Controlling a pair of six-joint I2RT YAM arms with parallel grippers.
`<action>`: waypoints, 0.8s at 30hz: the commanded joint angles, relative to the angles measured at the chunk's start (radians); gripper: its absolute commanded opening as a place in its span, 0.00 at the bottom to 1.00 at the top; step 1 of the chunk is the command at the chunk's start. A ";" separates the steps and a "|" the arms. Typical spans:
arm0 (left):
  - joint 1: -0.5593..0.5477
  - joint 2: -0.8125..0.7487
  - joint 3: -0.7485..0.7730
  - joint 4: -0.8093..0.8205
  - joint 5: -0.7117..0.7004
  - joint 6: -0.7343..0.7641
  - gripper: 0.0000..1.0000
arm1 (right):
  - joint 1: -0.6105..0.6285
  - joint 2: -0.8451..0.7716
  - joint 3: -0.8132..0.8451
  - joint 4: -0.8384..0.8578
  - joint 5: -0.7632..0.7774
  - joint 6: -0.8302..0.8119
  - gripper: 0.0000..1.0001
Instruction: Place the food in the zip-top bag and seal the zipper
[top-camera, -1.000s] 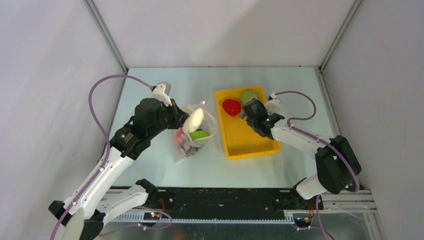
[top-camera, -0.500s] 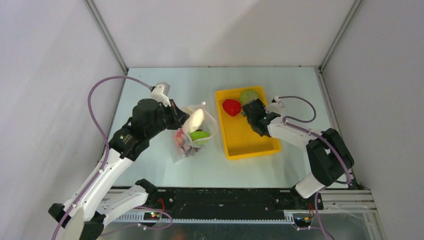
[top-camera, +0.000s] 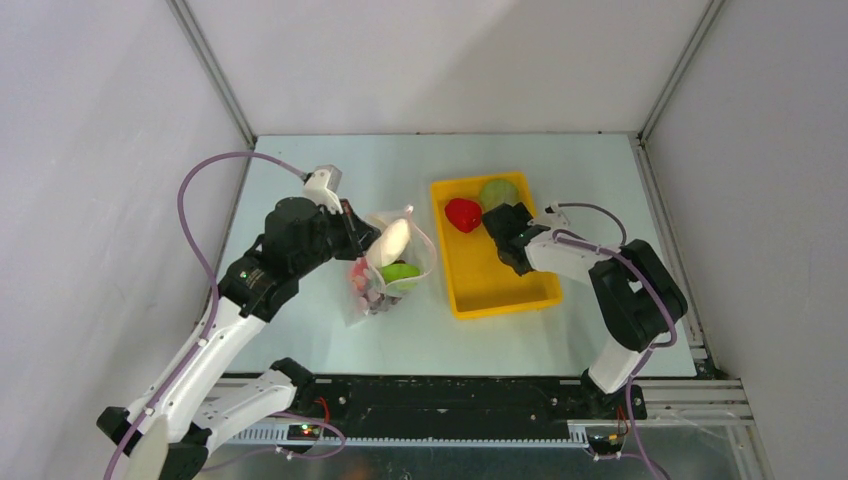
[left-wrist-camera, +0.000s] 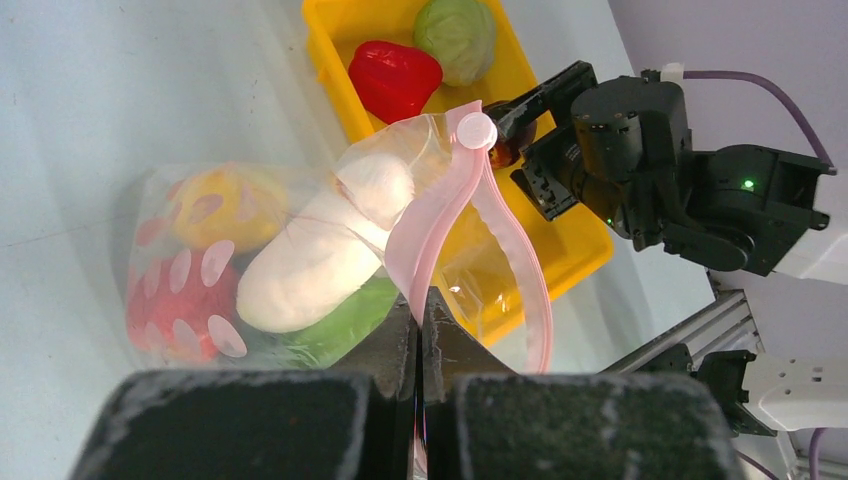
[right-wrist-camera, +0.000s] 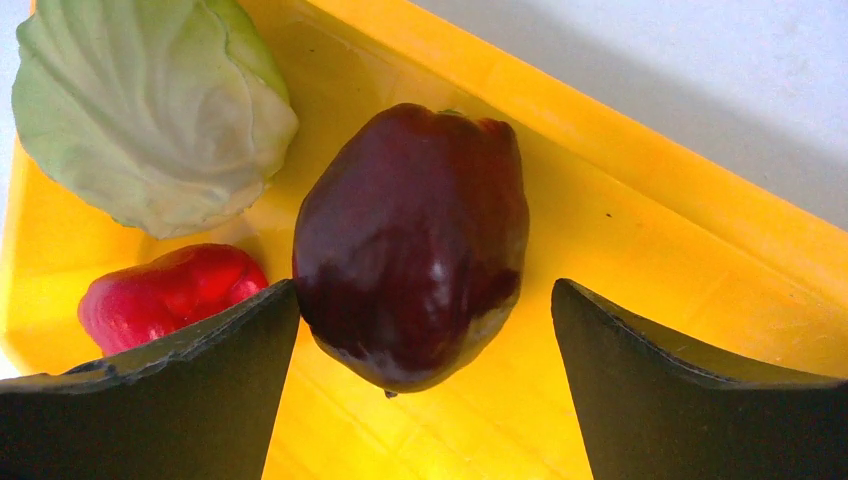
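The clear zip-top bag (top-camera: 388, 268) hangs from my left gripper (left-wrist-camera: 420, 312), which is shut on its pink zipper (left-wrist-camera: 440, 215) at the mouth edge. Inside the bag are a white radish (left-wrist-camera: 320, 250), a green piece (left-wrist-camera: 330, 325), a red piece (left-wrist-camera: 170, 300) and a yellow piece (left-wrist-camera: 225, 205). My right gripper (right-wrist-camera: 424, 284) is open and low in the yellow tray (top-camera: 500, 295). A glossy dark red fruit (right-wrist-camera: 410, 245) sits between its fingers, close to the left one. The pale green cabbage (right-wrist-camera: 150, 110) and the red pepper (right-wrist-camera: 165, 295) lie beyond.
The tray stands right of the bag, with the cabbage (top-camera: 498, 192) and pepper (top-camera: 462, 214) at its far end. The tray's raised wall (right-wrist-camera: 640, 150) runs just behind the dark fruit. White enclosure walls and metal frame posts border the table.
My right gripper has slid a little left and down into the tray, and the arm has folded in closer behind it. The left arm and the bag have stayed put.
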 joint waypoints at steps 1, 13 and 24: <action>0.005 -0.012 -0.001 0.078 0.033 0.013 0.00 | -0.013 0.026 0.005 0.036 0.068 0.062 0.99; 0.005 -0.016 -0.001 0.078 0.041 0.006 0.00 | 0.009 -0.016 0.005 0.076 0.130 -0.087 0.63; 0.005 -0.014 -0.005 0.082 0.058 -0.003 0.00 | 0.159 -0.253 0.005 0.135 0.217 -0.414 0.46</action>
